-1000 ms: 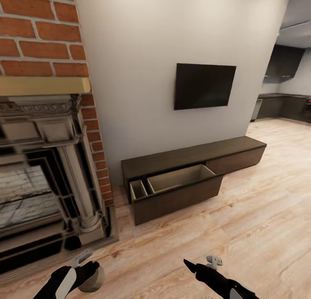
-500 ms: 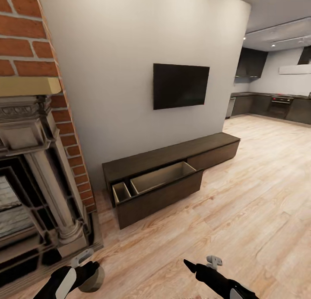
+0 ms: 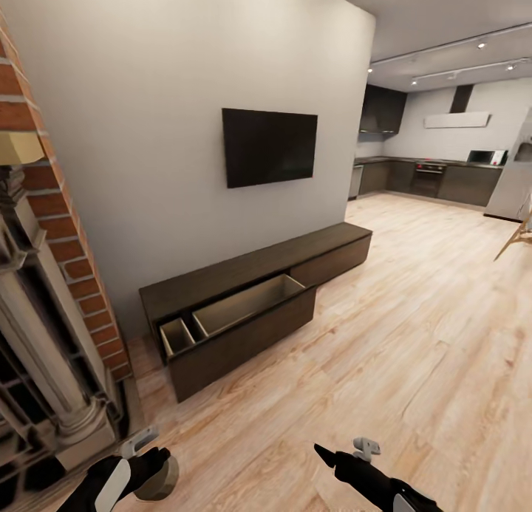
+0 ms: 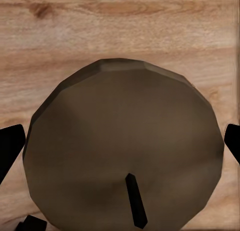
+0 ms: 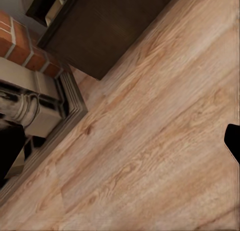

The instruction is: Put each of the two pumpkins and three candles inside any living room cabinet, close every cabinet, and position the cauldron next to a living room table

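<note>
the left gripper (image 3: 151, 464) sits low at the robot's side, its jaws closed around a round, dull brown faceted object (image 4: 125, 151) with a dark wick, most likely one of the candles, carried close in so it travels safely. the right gripper (image 3: 325, 453) hangs free over the floor (image 3: 414, 364) with nothing between its jaws; whether they are spread or shut cannot be told. ahead, against the smooth grey wall under a flat black tv (image 3: 270, 146), stands the cabinet (image 3: 251, 305), long, low and dark brown, its near drawer (image 3: 236, 312) pulled out to show pale wood compartments, probably left ready to receive the load. a rough red brick fireplace (image 3: 52, 290) with carved stone columns stands beside it, over pale plank flooring.
</note>
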